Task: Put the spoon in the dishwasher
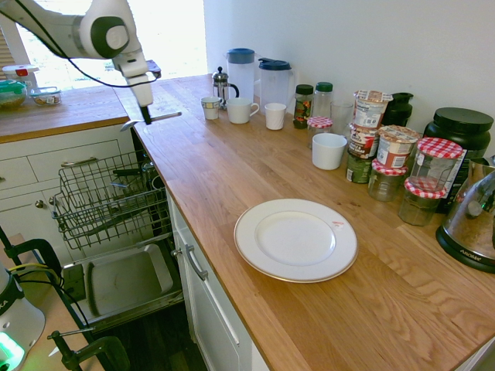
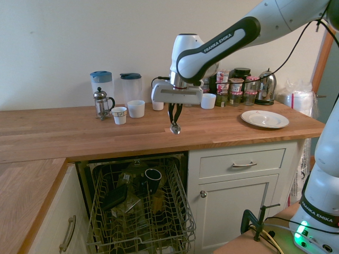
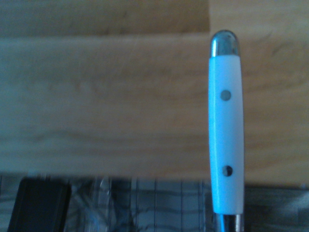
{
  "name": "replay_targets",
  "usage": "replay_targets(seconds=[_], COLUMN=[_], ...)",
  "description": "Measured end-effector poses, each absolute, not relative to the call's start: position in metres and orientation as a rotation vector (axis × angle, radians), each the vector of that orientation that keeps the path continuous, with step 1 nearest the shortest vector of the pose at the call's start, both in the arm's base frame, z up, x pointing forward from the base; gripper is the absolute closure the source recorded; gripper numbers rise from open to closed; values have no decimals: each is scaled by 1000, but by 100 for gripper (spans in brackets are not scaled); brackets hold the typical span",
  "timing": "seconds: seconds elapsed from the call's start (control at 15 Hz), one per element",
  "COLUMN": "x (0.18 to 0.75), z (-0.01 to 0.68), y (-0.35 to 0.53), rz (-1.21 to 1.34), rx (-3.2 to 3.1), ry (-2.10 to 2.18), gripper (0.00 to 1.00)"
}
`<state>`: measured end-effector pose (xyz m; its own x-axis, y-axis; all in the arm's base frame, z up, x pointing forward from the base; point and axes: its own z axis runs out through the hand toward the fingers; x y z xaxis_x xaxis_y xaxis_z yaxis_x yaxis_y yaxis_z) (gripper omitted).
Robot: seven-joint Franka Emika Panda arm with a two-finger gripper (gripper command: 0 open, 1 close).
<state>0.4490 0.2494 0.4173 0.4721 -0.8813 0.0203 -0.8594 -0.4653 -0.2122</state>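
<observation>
The gripper (image 2: 175, 123) pinches the spoon (image 3: 226, 135), seemingly just above the edge of the wooden counter (image 1: 255, 170), its bowl hanging free.

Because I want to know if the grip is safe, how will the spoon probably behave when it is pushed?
The spoon looks stiff, being straight with a metal tip. Its smooth, rounded handle may be slippery. Pushed at its bowl, it could pivot between the gripper's fingers.

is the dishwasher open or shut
Open: the dishwasher's wire rack is out past the counter edge, and its door is down.
</observation>
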Motion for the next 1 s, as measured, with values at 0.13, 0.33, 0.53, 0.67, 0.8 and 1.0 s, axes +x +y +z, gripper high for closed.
replay_targets(seconds=[0.13,0.33,0.53,0.67,0.8,1.0], x=[391,327,326,340,357,377], z=[386,332,306,287,273,250], y=[280,297,311,318,328,330], rz=[-143,-61,-24,18,55,95], rx=[-2579,-2617,-2623,-2625,-2630,-2624], ry=[1454,1378,1336,1348,1356,1404], gripper=[100,100,100,100,100,100])
